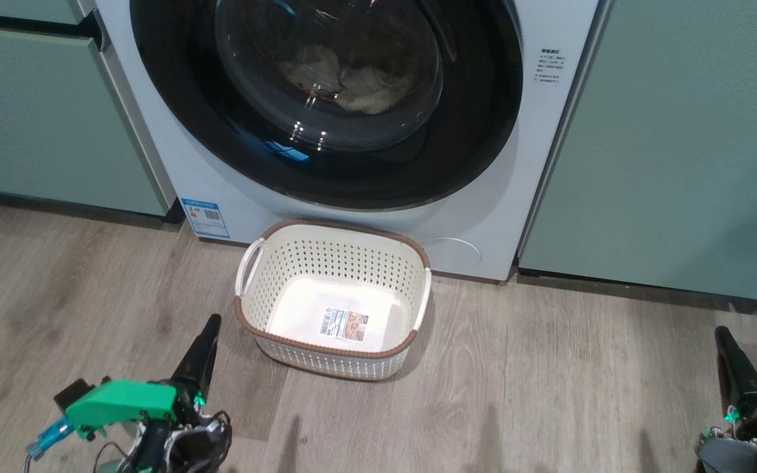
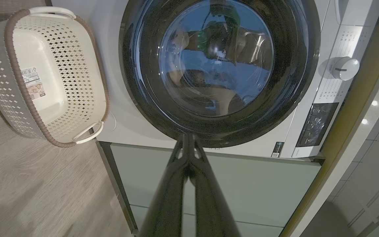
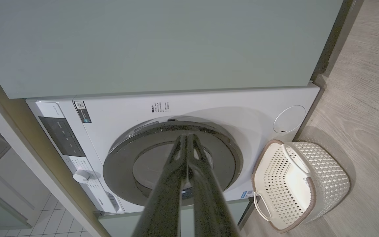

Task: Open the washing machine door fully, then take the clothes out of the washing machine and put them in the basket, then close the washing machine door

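The white washing machine [image 1: 483, 217] stands between green cabinets, and its round glossy black door [image 1: 175, 79] stands slightly ajar. Behind the glass bowl lie pale cream clothes [image 1: 359, 82] in the drum. The cream perforated basket [image 1: 405, 263] with a brown rim rests on the floor right before the machine, holding nothing but its paper label. My left gripper [image 1: 211, 320] hangs low at the left of the basket, fingers pressed together. My right gripper [image 1: 720, 332] is at the far lower right, fingers together too. Both are well apart from the door [image 2: 137, 82] [image 3: 123, 158].
Sage-green cabinet panels [image 1: 667, 144] flank the machine on both sides. Wood-look floor [image 1: 549, 394] spreads in front. A control dial [image 2: 342, 68] and dark display sit along the machine's top panel. A round flap [image 3: 289, 119] is low on its front.
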{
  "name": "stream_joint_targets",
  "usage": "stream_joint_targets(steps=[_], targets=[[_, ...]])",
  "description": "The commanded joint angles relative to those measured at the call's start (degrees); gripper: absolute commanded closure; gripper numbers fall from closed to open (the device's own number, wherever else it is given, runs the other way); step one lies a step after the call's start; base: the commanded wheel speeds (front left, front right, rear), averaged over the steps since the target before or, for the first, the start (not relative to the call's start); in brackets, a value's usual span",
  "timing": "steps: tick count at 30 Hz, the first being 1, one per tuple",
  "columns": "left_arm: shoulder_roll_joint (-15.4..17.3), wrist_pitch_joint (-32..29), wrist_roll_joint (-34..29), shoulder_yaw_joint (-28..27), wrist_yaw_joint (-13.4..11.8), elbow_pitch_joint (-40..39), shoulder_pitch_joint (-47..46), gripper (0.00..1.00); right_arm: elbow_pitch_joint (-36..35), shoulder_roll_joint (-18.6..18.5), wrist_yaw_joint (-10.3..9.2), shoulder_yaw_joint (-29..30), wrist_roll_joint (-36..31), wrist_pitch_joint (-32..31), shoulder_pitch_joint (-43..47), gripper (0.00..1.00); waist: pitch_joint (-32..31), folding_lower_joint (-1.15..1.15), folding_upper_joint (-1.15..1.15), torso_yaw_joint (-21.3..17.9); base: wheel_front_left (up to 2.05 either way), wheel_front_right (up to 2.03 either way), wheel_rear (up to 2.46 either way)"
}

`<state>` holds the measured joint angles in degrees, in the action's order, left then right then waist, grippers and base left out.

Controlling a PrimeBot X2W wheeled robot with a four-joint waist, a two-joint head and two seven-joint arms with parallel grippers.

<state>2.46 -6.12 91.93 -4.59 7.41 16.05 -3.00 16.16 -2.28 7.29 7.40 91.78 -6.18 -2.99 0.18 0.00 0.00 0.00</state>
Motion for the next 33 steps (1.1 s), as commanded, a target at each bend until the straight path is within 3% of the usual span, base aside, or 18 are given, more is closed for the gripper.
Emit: stream_joint_targets(steps=[1,21,22,26,33], targets=[[0.4,-0.3,0.3,-1.9,0.1,-2.0,-3.2,1.0,-2.1,-0.6,0.2,-0.9,0.4,-0.3,-3.2,1.0,0.0,0.0,0.0,0.0,0.0,0.0,0.0],[0.4,-0.3,0.3,-1.9,0.1,-2.0,-3.2,1.0,-2.1,-0.6,0.2,-0.9,0.4,-0.3,-3.2,1.0,0.0,0.0,0.0,0.0,0.0,0.0,0.0],[0.0,0.0,0.0,0.0,0.0,0.2,0.0,0.0,0.2,0.0,0.0,0.0,0.0,0.0,0.0,0.0,0.0,0.0,0.0,0.0,0.0,0.0,0.0],[-0.2,0.0,0.0,0.5,0.0,3.6,2.2,0.0,3.7,0.7,0.0,-0.4,0.0,0.1,2.2,0.0,0.0,0.0,0.0,0.0,0.0,0.0,0.0],[-0.2,1.2,-0.8,0.9,0.0,2.9,1.4,0.0,2.9,0.7,0.01,-1.1,-0.2,1.2,1.7,0.0,0.1,0.0,0.0,0.0,0.0,0.0,0.0]])
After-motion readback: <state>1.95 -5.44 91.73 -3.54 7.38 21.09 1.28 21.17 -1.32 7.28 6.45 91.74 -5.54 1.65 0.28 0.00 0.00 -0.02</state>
